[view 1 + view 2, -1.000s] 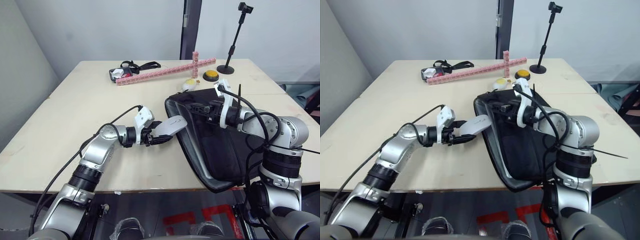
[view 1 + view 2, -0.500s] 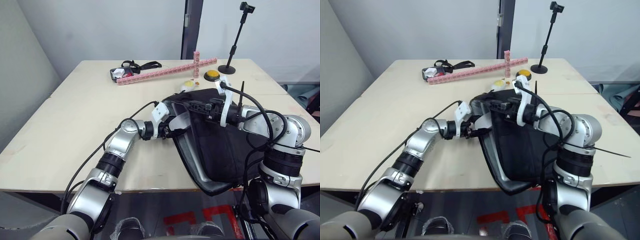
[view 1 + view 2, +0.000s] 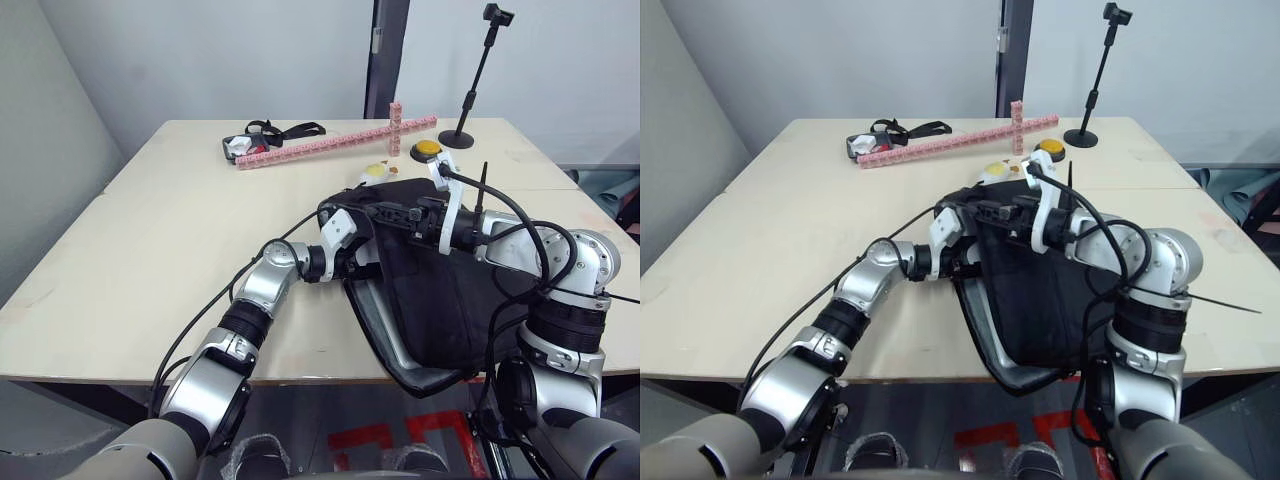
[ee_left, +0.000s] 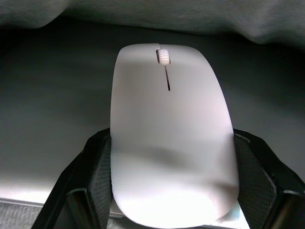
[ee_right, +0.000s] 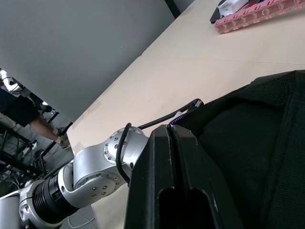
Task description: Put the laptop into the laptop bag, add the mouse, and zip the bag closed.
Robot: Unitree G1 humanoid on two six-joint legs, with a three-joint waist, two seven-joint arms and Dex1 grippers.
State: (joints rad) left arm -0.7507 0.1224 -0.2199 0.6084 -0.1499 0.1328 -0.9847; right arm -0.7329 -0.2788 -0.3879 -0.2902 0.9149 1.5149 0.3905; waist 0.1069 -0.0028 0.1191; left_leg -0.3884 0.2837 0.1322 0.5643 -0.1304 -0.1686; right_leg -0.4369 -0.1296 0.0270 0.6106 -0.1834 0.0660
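Note:
The black laptop bag lies at the table's front right, its left side open. A silver-grey edge of the laptop shows inside that opening. My right gripper is shut on the bag's upper flap and holds it lifted; the closed fingers show against the black fabric. My left gripper reaches into the bag's mouth under the flap. It is shut on the white mouse, whose sides sit between the two black fingers, over a dark flat surface inside the bag.
At the table's back lie a long pink block strip, a black strap bundle, a yellow button, a black camera stand and a white plush egg just behind the bag. A person stands far off.
My left arm has carried the mouse rightward from beside the bag into its open mouth. The right gripper has kept the flap lifted and the bag has shifted slightly.

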